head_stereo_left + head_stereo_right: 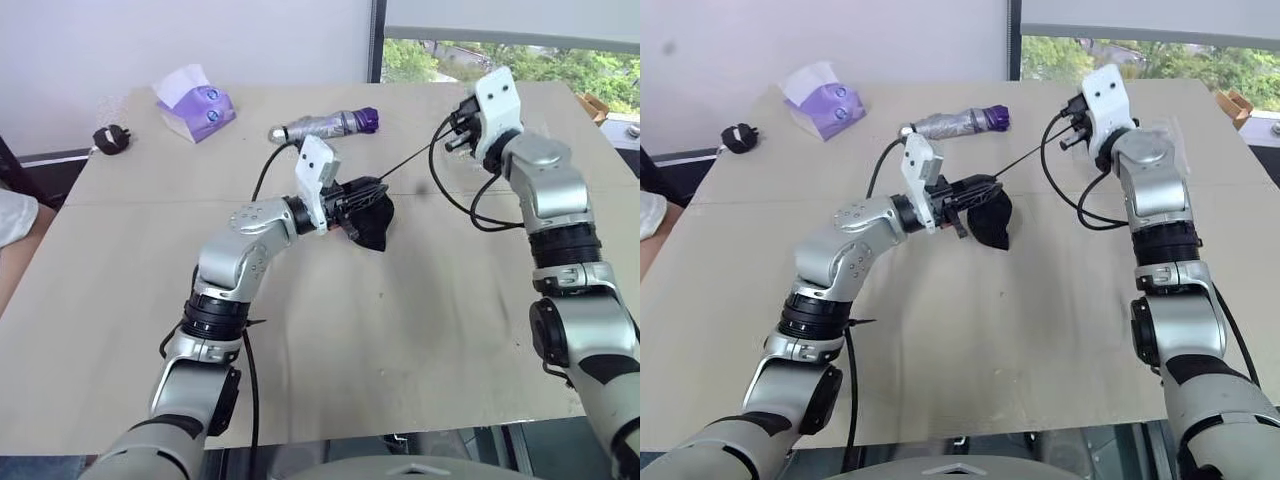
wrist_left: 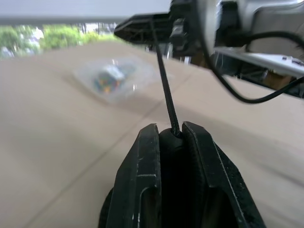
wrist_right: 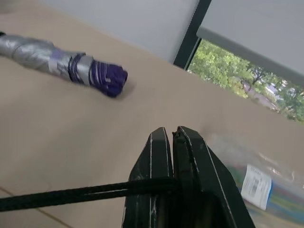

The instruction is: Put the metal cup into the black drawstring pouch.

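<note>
The black drawstring pouch [image 1: 374, 226] hangs just above the middle of the table, bunched up. My left gripper [image 1: 360, 196] is shut on its mouth; black fabric [image 2: 170, 159] sits pinched between the two fingers [image 2: 145, 185]. A thin black cord [image 1: 415, 153] runs taut from the pouch's mouth up to my right gripper [image 1: 458, 127], which is shut on the cord [image 3: 71, 195] further back and to the right. No metal cup is in sight.
A silver-grey folded umbrella [image 1: 325, 125] with a purple end lies behind the pouch. A purple tissue pack [image 1: 195, 105] and a black plug adapter [image 1: 110, 137] sit at the back left. A clear plastic packet [image 2: 111, 78] lies at the back right. A person's white sleeve [image 1: 10, 215] shows at the left edge.
</note>
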Robot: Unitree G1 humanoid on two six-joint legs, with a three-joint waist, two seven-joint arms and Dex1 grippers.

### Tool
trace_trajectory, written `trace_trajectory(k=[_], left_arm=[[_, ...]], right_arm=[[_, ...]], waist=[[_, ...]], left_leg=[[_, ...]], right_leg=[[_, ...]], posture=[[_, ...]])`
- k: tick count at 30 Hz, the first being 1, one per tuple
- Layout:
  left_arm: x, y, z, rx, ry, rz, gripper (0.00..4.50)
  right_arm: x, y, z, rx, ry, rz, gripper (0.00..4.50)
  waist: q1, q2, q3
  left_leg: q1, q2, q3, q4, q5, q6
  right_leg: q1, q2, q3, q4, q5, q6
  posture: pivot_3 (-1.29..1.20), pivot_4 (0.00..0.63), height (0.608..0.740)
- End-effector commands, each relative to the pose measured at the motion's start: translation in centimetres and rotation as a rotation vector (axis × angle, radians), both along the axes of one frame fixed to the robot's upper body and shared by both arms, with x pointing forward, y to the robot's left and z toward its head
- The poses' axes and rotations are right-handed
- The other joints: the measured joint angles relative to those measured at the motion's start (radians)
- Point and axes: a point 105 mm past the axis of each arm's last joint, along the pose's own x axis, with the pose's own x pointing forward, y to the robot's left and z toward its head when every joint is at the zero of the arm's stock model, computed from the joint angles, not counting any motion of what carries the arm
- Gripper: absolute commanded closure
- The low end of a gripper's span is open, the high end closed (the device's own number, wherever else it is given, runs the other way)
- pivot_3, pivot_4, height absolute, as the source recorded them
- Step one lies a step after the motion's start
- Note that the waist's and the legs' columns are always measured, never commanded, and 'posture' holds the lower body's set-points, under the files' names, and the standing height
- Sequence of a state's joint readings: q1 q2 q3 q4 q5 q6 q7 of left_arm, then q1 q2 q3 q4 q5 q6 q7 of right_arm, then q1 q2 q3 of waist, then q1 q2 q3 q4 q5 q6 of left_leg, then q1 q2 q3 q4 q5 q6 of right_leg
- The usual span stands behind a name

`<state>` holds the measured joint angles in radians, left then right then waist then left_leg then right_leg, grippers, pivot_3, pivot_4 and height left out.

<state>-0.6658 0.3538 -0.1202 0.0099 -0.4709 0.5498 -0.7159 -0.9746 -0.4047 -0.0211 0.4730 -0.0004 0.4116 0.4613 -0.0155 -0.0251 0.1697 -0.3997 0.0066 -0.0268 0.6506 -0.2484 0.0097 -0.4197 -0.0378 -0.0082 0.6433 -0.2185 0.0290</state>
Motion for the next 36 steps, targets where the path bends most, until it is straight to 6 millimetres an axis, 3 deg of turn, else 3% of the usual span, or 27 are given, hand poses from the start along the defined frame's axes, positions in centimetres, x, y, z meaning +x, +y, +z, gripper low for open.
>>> trace_trajectory(k=[1, 3, 4, 7, 10, 13, 16, 23, 29, 36], left_arm=[[0.2, 1.4, -0.2, 0.03, -0.018, 0.024, 4.33], [-0.3, 0.8, 0.5, 0.005, -0.031, -0.015, 4.33], [-0.5, 1.4, 1.0, -0.012, -0.037, 0.001, 3.27], [-0.8, 3.9, 2.2, -0.042, -0.074, 0.094, 2.05], [-2.3, 6.5, 2.7, -0.093, -0.075, 0.151, 0.57], [-3.9, 8.7, 1.5, -0.085, -0.048, 0.229, 0.5], [-5.5, 11.4, -1.4, -0.053, -0.003, 0.372, 0.5], [-10.6, 13.9, -6.1, -0.071, 0.114, 0.526, 0.5], [-12.8, 15.2, -6.9, -0.065, 0.148, 0.631, 0.5], [-13.1, 15.6, -7.0, -0.073, 0.154, 0.661, 0.5]], right_arm=[[-1.7, -4.7, 1.2, -0.027, -0.052, -0.075, 4.5], [-3.4, -3.0, -0.7, -0.101, -0.009, 0.074, 4.5], [-4.8, -2.6, -1.7, -0.1, 0.023, 0.13, 4.17], [-8.2, -2.9, -3.4, -0.085, 0.083, 0.195, 3.04], [-11.9, -3.6, -4.8, -0.085, 0.128, 0.245, 1.58], [-14.6, -3.7, -5.9, -0.083, 0.143, 0.271, 0.06], [-16.7, -3.5, -7.2, -0.078, 0.146, 0.278, 0.06], [-19.2, -3.6, -8.1, 0.047, 0.14, 0.233, 0.06], [-20.3, -4.3, -9.0, 0.067, 0.168, 0.184, 0.06], [-19.9, -4.8, -9.6, 0.054, 0.167, 0.161, 0.06]], waist=[[0.001, 0.0, 0.0], [0.005, 0.0, 0.0], [0.007, 0.0, 0.0], [0.006, 0.0, 0.0], [0.0, 0.001, 0.001], [0.001, 0.001, 0.001], [0.002, 0.001, 0.0], [0.008, -0.002, 0.0], [0.024, -0.002, -0.001], [0.027, -0.002, -0.001]], left_leg=[[0.0, 0.0, 0.0, -0.001, 0.0, 0.0], [-0.001, 0.0, 0.0, -0.001, 0.0, 0.001], [-0.002, 0.0, 0.0, -0.001, -0.001, 0.001], [-0.001, 0.0, -0.002, 0.001, -0.004, 0.006], [0.002, 0.001, 0.0, 0.001, -0.004, 0.007], [0.006, 0.002, 0.0, 0.002, -0.004, 0.007], [0.012, 0.002, 0.001, 0.002, -0.004, 0.007], [0.018, 0.003, 0.003, 0.003, -0.004, 0.007], [0.018, 0.003, 0.003, 0.003, -0.004, 0.007], [0.018, 0.003, 0.004, 0.003, -0.004, 0.007]], right_leg=[[0.0, 0.0, 0.0, 0.0, 0.0, 0.0], [0.0, 0.0, 0.0, -0.001, 0.0, 0.0], [0.0, 0.0, 0.0, -0.001, 0.0, 0.0], [0.001, -0.001, -0.001, -0.002, -0.001, 0.001], [0.001, -0.001, 0.001, -0.002, -0.001, 0.001], [0.004, 0.0, 0.002, -0.001, -0.001, 0.001], [0.009, 0.001, 0.003, -0.001, -0.001, 0.001], [0.014, 0.0, 0.008, -0.001, -0.004, -0.003], [0.014, 0.001, 0.008, -0.001, -0.006, 0.0], [0.014, 0.001, 0.007, -0.002, -0.006, 0.0]], posture=[[0.0, 0.15, 0.74], [0.0, 0.15, 0.74], [0.0, 0.15, 0.74], [0.0, 0.15, 0.74], [0.0, 0.15, 0.74], [0.0, 0.15, 0.74], [0.0, 0.15, 0.74], [0.0, 0.15, 0.74], [0.0, 0.15, 0.74], [0.0, 0.15, 0.74]])
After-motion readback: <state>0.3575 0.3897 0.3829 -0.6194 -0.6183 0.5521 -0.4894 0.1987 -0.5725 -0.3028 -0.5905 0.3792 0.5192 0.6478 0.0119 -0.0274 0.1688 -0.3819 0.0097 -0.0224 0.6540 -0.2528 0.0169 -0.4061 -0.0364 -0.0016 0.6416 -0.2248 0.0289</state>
